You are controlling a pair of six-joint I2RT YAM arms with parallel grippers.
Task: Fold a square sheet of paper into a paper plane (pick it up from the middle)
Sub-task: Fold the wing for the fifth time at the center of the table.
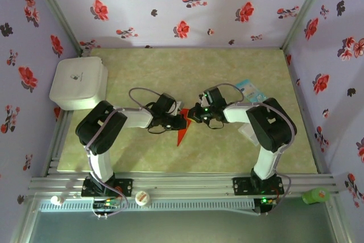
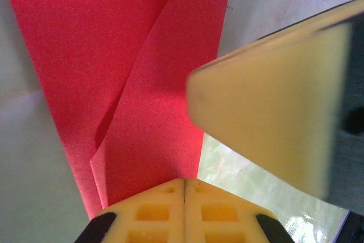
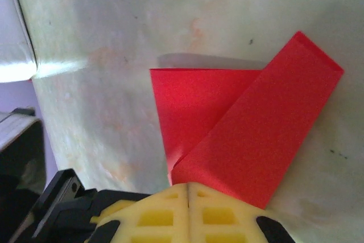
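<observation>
The square sheet of paper point(image 1: 182, 135) is bright red and lies folded on the table between the two arms, tapering to a point toward the near edge. In the left wrist view the paper point(image 2: 142, 83) shows overlapping layers with a curved loose fold. My left gripper point(image 2: 185, 181) is shut, its tips resting on the paper's edge. My right gripper point(image 3: 189, 185) is also shut, tips down at the corner where a long flap crosses the paper point(image 3: 227, 123). The two grippers meet tip to tip over it, left gripper point(image 1: 181, 121) and right gripper point(image 1: 192, 116). Whether it forms the paper plane I cannot tell.
A white box point(image 1: 78, 82) sits at the table's back left corner. A light-blue-and-white packet point(image 1: 250, 90) lies behind the right arm. A white cap point(image 1: 142, 198) and a green object point(image 1: 315, 196) rest on the front rail. Floral walls close in three sides.
</observation>
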